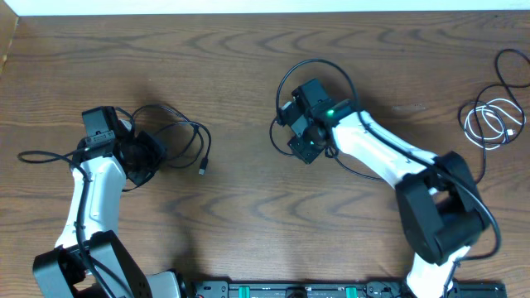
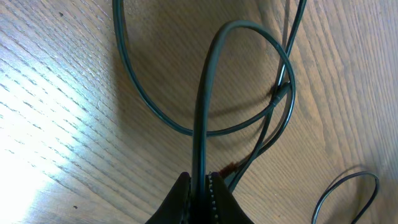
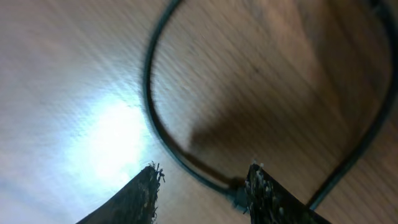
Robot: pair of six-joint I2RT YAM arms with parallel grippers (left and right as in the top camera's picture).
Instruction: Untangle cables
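Pinches the left-hand black cable [image 2: 202,124] between the left jaws, pressed together with only the cord's thickness between them. Climbs from that pinch into a tall loop and crosses other runs of dark cord lying on the table [image 2: 56,112]. From overhead, shows as a loose bunch around the left wrist, with the plug end [image 1: 203,168] free just to the right and a tail trailing off to the left.

Spread at the right jaws, gripping nothing. Between them, low against the wood, curves the right-hand black cable [image 3: 152,118], with a small connector [image 3: 238,196] just beside one finger rather than centred in the gap. Well apart, at the far right edge, lies the coiled white cable [image 1: 489,124], ringed by more of the same black cable.

Likely trouble on the left: cinching the crossing tighter by pulling straight back, or dragging the whole bunch along. Could also lose the thin cord from so small a pinch. On the right: closing off-centre, nipping only the connector or bare table and flicking the cable away.
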